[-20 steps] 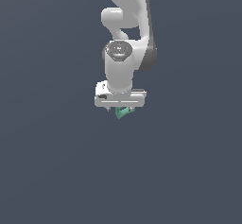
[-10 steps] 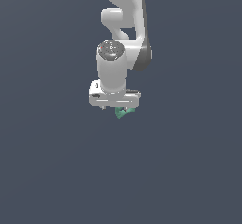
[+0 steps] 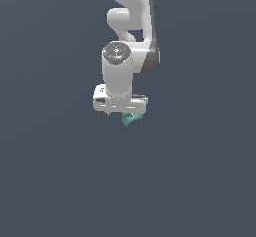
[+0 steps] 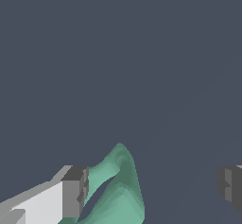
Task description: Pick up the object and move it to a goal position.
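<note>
Teal plastic is showing under the white arm (image 3: 131, 26): the ring (image 3: 129, 119) is peeking out just below the hand, slightly toward the exterior view's right. From that view only a small green corner is showing, so I cannot tell whether it is lying on the grey counter (image 3: 50, 181) or hanging a little above it.

In the wrist view the ring (image 4: 118, 190) is appearing as a smooth, curved band with a rounded lobe at its tip and a dark hollow through the middle. It is sitting close against one grey fingertip (image 4: 74, 192), while the other fingertip (image 4: 230, 184) is standing well apart from it with bare counter between. So the jaws are looking spread wide, and I would judge that the gripper (image 4: 152, 190) is gripping nothing firmly; whether the near finger is actually touching the ring I cannot tell.

The ring is looking stiff, light and glossy, probably a bit slippery on its rounded edges. The sensible hold, I think, is across one straight side of the band, one finger inside the hollow and one outside, or across the whole ring on its flat sides rather than on the lobed corners, where the pads could slide off. No goal marker is showing.
</note>
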Controlling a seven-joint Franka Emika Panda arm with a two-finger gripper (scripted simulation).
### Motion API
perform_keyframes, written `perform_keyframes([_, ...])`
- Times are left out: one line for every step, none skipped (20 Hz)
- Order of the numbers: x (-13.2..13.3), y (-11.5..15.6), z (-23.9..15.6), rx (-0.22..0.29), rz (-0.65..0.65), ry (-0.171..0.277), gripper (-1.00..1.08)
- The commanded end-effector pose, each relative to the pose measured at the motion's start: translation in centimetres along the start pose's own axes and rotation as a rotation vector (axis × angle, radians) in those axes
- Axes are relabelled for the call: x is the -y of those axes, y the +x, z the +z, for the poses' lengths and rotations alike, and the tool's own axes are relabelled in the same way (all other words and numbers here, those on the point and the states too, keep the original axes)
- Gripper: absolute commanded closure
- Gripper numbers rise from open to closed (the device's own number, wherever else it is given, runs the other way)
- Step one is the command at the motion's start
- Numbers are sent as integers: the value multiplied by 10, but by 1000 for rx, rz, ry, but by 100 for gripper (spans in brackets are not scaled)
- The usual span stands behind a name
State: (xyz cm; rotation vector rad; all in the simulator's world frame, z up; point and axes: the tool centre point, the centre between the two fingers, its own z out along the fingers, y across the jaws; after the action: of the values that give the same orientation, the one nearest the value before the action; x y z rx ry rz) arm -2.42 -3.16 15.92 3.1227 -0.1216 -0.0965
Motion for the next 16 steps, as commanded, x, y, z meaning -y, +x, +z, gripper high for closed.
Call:
perform_keyframes([1, -1, 0, -1, 20, 0, -92])
perform_keyframes([2, -2, 0, -2, 30, 0, -92])
perform_keyframes([3, -3, 1, -3, 42, 0, -92])
perform_keyframes([4, -4, 1, -3, 55, 0, -92])
perform_keyframes([4, -5, 1, -4, 69, 0, -92])
perform_keyframes([5, -6, 1, -5, 84, 0, -92])
perform_keyframes([6, -8, 2, -6, 101, 1, -92])
perform_keyframes([8, -9, 2, -7, 119, 1, -92])
perform_keyframes([9, -11, 2, -9, 138, 1, -92])
perform_keyframes([10, -12, 3, -10, 158, 1, -92])
perform_keyframes([11, -14, 3, -11, 179, 2, -92])
perform_keyframes([13, -16, 3, -13, 202, 2, -92])
perform_keyframes([14, -17, 4, -14, 226, 3, -92])
perform_keyframes([16, -19, 4, -16, 250, 3, -92])
perform_keyframes([17, -21, 5, -17, 274, 4, -92])
perform_keyframes([18, -23, 5, -18, 298, 5, -92])
